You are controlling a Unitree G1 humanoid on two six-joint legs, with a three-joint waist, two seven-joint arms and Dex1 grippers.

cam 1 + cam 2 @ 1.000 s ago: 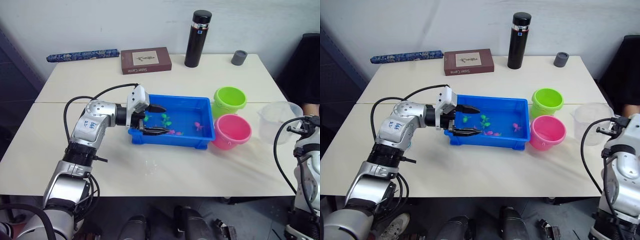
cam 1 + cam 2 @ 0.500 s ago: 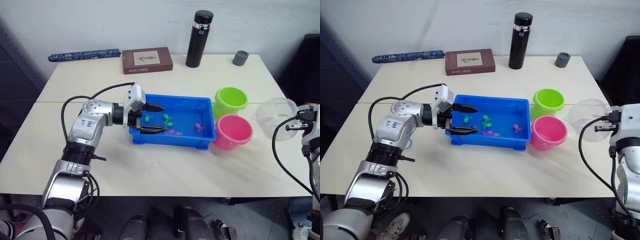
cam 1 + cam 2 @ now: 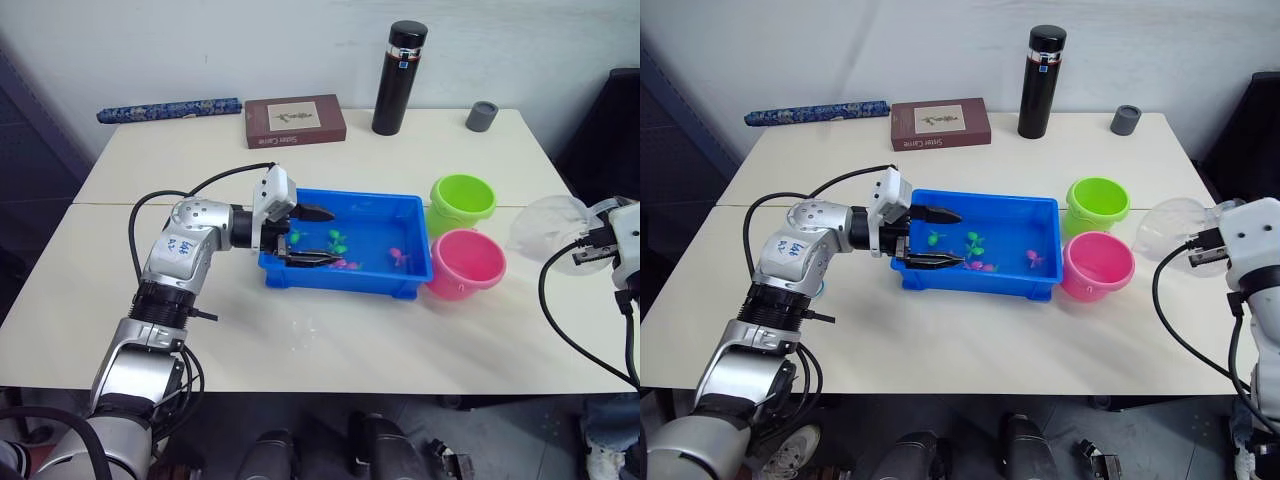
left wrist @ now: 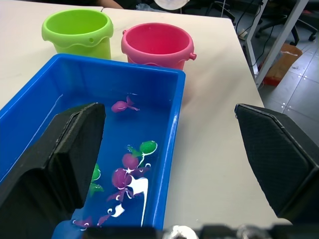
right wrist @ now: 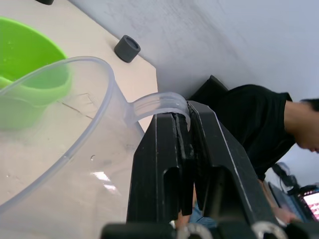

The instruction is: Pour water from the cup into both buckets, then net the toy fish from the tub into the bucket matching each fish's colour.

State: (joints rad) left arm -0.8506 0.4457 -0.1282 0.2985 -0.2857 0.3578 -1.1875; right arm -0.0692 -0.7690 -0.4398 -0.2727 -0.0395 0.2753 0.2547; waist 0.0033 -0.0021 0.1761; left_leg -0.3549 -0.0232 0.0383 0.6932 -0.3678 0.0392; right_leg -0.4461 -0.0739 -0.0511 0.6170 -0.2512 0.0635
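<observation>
— Where's the wide clear plastic measuring cup (image 3: 1170,228)?

— Lifted and tipped on its side, just right of the lime green plastic bucket (image 3: 461,203) and the pink plastic bucket (image 3: 464,264). The right gripper (image 5: 183,130) has its black fingers pinched tight on the cup's handle.

— And the left gripper (image 3: 312,237)?

— Spread wide and empty, straddling the left end of the shallow bright blue plastic tub (image 3: 414,235). Tiny green and pink toy fish (image 4: 125,105) sit inside the tub.

— Water in the cup?

— Hard to say; it looks mostly empty.
</observation>
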